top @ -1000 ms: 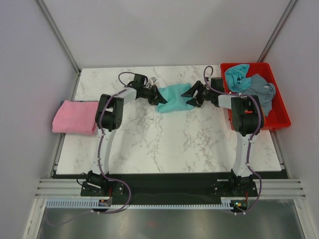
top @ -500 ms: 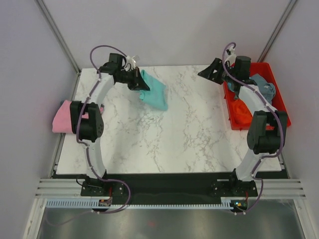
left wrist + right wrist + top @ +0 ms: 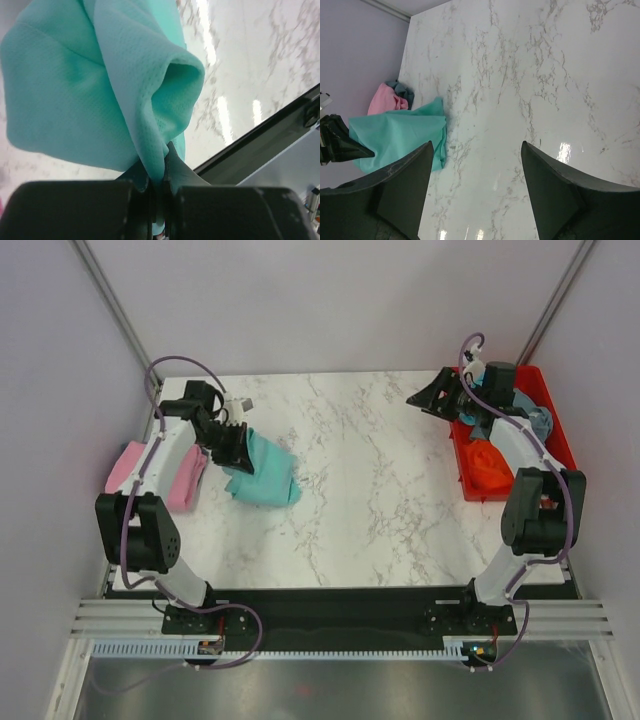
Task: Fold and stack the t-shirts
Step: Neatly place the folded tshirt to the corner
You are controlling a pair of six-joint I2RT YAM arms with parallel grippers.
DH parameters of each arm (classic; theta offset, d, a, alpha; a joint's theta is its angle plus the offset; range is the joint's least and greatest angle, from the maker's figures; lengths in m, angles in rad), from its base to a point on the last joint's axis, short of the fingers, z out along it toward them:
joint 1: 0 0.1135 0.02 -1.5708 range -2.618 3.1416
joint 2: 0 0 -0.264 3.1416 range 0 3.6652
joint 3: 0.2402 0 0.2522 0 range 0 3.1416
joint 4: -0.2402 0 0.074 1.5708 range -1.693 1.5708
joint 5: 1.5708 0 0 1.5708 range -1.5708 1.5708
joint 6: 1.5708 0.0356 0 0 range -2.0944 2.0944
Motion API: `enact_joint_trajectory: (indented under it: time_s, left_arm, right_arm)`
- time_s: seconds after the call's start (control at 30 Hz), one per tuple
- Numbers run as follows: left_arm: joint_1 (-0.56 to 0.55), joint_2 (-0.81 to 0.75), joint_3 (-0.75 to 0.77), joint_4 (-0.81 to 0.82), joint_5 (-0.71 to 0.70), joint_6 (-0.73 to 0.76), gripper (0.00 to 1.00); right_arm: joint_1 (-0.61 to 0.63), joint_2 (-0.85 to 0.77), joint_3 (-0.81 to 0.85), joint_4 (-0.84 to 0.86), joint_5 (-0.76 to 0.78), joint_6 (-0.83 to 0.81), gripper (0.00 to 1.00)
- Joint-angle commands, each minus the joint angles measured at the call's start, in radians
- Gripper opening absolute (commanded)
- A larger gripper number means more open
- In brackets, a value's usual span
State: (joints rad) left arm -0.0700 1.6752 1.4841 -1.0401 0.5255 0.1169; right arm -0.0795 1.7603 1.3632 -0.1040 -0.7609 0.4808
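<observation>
Slanting teal-green t-shirt [image 3: 265, 472], pinched end far-left

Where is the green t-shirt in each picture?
Top external: the teal-green t-shirt is left of centre, held by the left end effector.
Left wrist: it fills the upper left, pinched at the bottom.
Right wrist: lower left.
Shared landmark: the marble table.

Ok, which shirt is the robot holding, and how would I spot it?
Look at the left side of the white marble table. There the jaws of the left arm pinch a teal-green t-shirt. It is the only green one, right beside the pink t-shirt at the table's edge.
</observation>
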Motion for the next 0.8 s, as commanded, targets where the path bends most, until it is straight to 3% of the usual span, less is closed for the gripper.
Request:
enact_joint_trajectory:
  time_s: [0.0,0.13,0.4,0.77]
  left_arm:
    - [0.039,-0.097,-0.048,-0.138,-0.130,0.151,0.02]
    - [0.143,-0.114,-0.036,-0.195,-0.189,0.176,0.02]
    - [0.154,-0.106,0.002,-0.192,-0.378,0.199,0.02]
    - [0.187,-0.180,0.122,-0.164,-0.558,0.200,0.02]
  right_arm:
    - [-0.002,-0.016,-0.021,0.024,-0.089,0.012,0.80]
    - [-0.002,-0.051,-0.055,0.044,-0.091,0.013,0.80]
    - [-0.002,-0.091,-0.124,0.194,-0.068,0.189,0.79]
    - [-0.002,-0.140,-0.133,0.250,-0.035,0.215,0.80]
